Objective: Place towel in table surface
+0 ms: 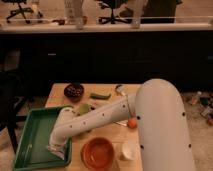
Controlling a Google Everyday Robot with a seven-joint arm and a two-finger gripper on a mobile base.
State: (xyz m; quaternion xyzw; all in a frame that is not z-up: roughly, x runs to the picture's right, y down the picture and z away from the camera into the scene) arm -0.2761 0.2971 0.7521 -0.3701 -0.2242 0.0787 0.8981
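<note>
My white arm reaches from the right across the wooden table (57, 95) and down into a green tray (32, 135) at the front left. My gripper (56, 150) sits low in the tray's front right corner. A pale crumpled patch there, likely the towel (51, 148), lies right at the gripper's tip on the tray floor. The arm hides how the two meet.
A dark bowl (74, 91), a green vegetable (100, 95) and a silvery item (120, 90) lie at the back of the table. A yellow-green lump (83, 107) sits by the tray. An orange bowl (97, 153), a white cup (127, 150) and a small orange ball (131, 123) are at the front.
</note>
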